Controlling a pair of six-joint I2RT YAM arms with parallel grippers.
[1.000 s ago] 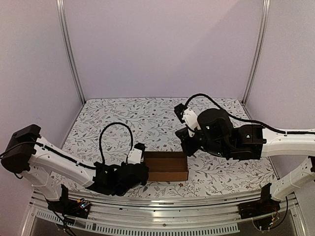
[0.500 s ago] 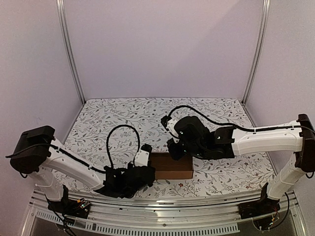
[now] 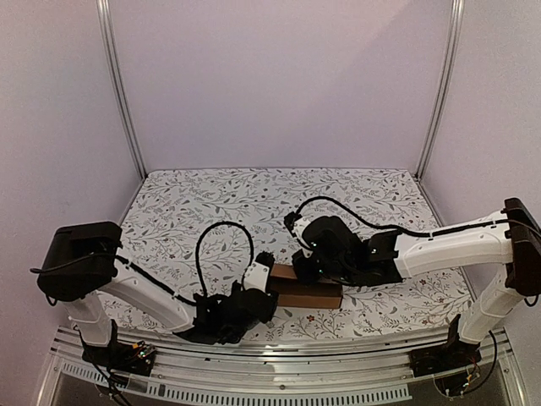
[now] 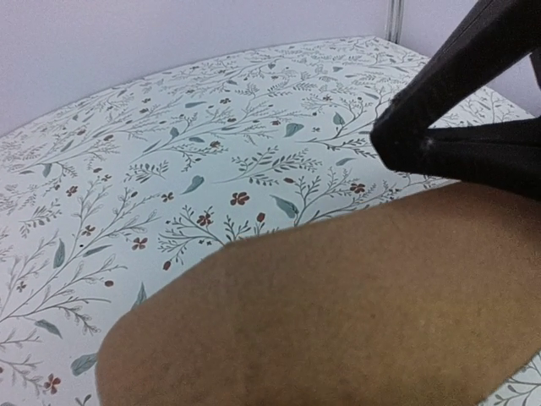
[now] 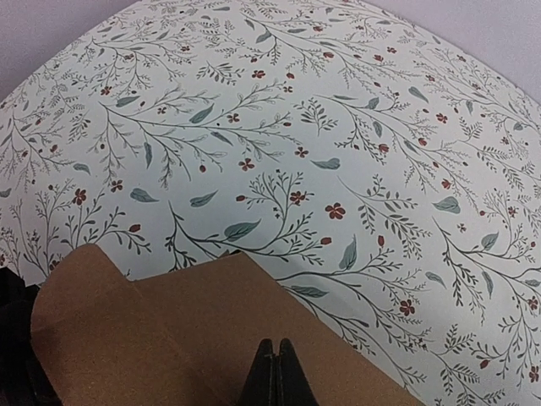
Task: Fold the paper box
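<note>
One plain brown cardboard paper box (image 3: 311, 295) lies low and centre on one floral-patterned table (image 3: 211, 203). Two grippers, both closed and empty: left gripper (image 3: 264, 279) at its left end, right gripper (image 5: 275, 359) over its top.

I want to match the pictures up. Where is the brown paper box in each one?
Top view: the paper box sits near the front edge, about in the middle.
Left wrist view: the box is big and blurry and fills the bottom and right.
Right wrist view: the box lies along the bottom, mostly left.
Shared landmark: the flowery table cover lies under it in all three.
</note>
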